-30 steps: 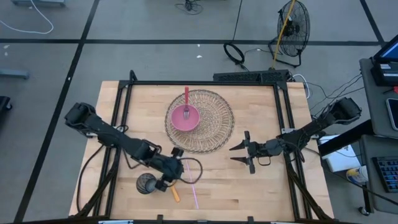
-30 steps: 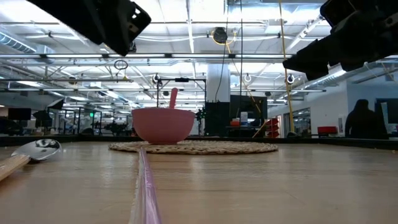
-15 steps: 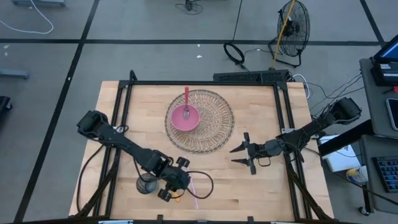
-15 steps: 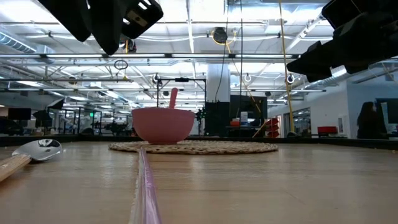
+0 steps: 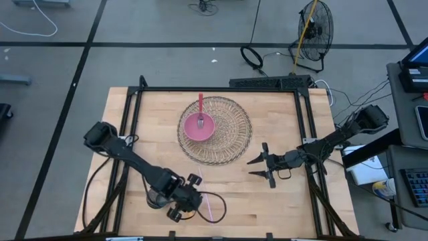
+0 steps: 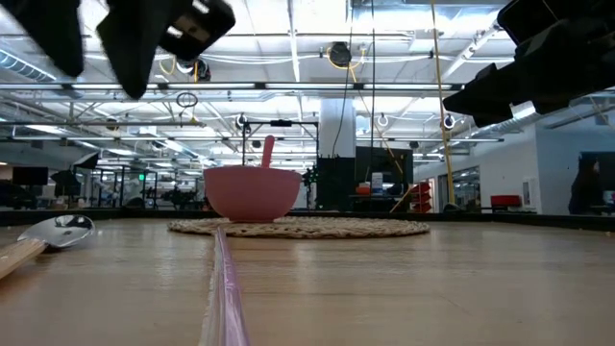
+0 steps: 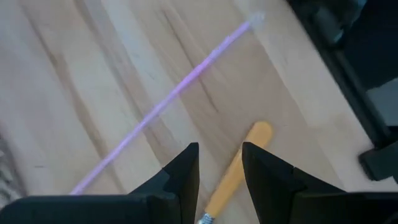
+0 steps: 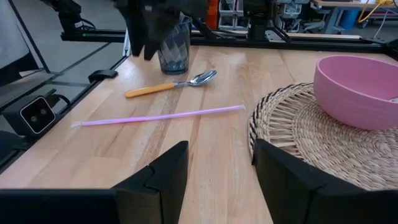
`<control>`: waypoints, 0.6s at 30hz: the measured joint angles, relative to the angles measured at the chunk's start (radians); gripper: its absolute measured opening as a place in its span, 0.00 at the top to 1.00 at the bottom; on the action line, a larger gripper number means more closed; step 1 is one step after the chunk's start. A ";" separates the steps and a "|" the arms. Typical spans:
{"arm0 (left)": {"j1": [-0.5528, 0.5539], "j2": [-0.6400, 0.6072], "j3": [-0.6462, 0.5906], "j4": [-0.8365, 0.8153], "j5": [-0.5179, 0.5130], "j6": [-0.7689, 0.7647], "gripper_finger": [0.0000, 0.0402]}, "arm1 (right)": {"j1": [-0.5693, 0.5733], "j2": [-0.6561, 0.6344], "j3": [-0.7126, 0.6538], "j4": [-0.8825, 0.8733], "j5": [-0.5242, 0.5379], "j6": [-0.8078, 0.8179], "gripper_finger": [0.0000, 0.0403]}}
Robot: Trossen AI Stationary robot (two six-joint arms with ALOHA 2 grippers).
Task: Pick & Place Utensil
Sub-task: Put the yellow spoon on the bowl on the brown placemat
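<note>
- While poised over the orange-handled spoon [image 7: 239,169], left gripper [image 7: 221,163] parted, holding nothing.
- Right gripper [image 8: 214,163] spread, empty, near the woven mat [image 8: 323,137].

Two dark, segmented arms of matte black links joined by rounded housings — the left arm [image 5: 130,157] trailing a thin black cable loop, the right arm [image 5: 334,142] slimmer near the wrist. Each ends in two black, flat-faced fingers [image 7: 180,177] with angular, tapered tips.
</note>
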 joint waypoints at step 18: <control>-0.006 0.093 -0.001 -0.087 0.036 -0.005 0.68 | 0.000 0.000 0.000 -0.017 0.000 0.000 0.58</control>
